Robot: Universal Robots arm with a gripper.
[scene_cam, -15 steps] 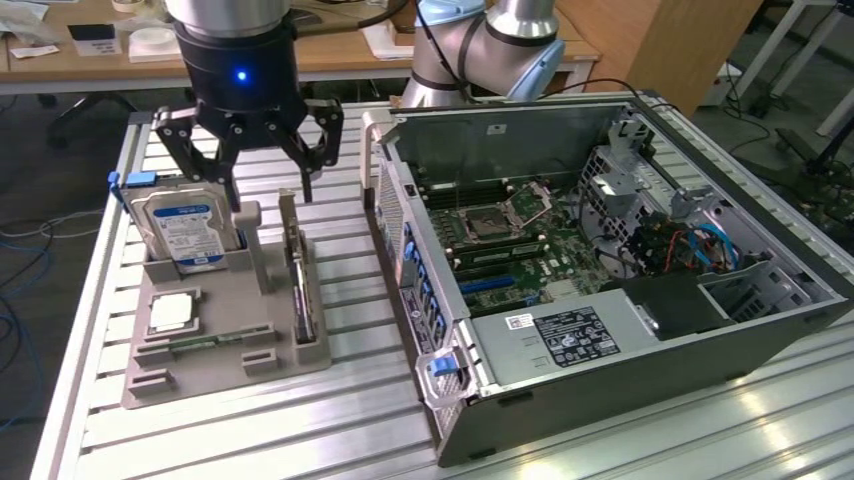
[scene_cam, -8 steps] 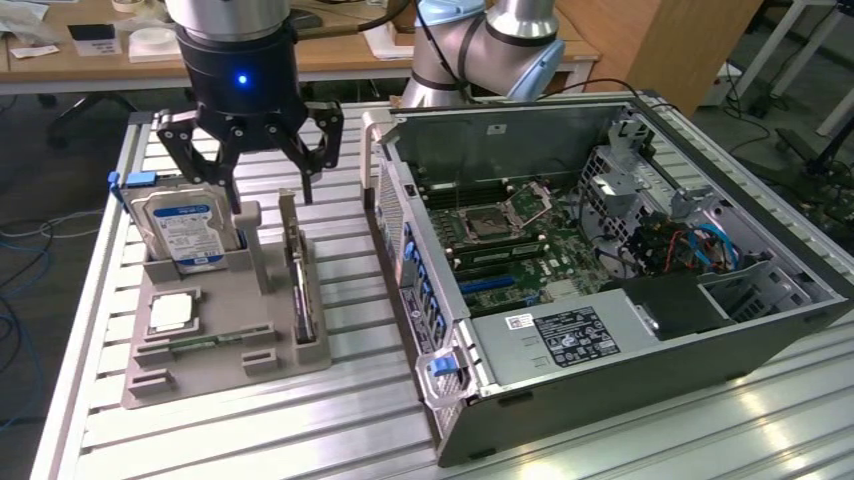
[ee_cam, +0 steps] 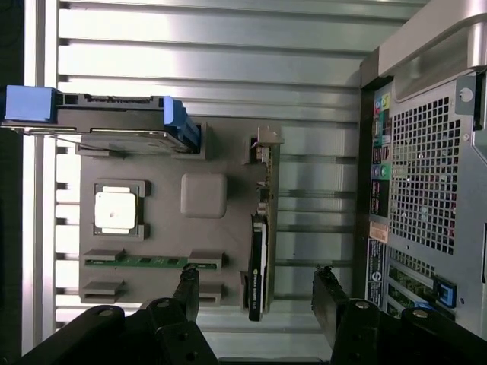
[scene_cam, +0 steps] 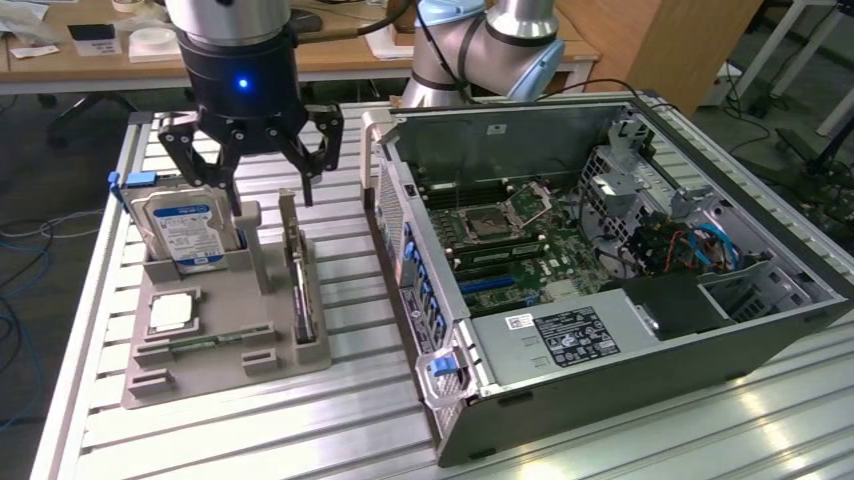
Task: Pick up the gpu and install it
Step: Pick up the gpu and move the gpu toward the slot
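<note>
The gpu (scene_cam: 296, 272) is a thin dark card with a metal bracket. It stands on its edge in a slot at the side of the grey holder tray (scene_cam: 220, 375) nearest the computer. From the wrist it appears edge-on as the gpu (ee_cam: 259, 243). My gripper (scene_cam: 274, 200) hangs open just above the card's far end, with one finger on each side of the card's line. In the wrist view the gripper (ee_cam: 257, 293) straddles the card without touching it, and both black fingertips (ee_cam: 186, 285) have nothing between them but the card below.
The tray also holds an upright hard drive (scene_cam: 187, 230) with a blue-white label, a square silver processor (scene_cam: 174, 312) and a green memory stick (ee_cam: 144, 262). The open computer case (scene_cam: 747, 340) lies at the exterior view's right, motherboard (scene_cam: 514, 240) exposed. The slatted metal table (scene_cam: 267, 430) lies beneath.
</note>
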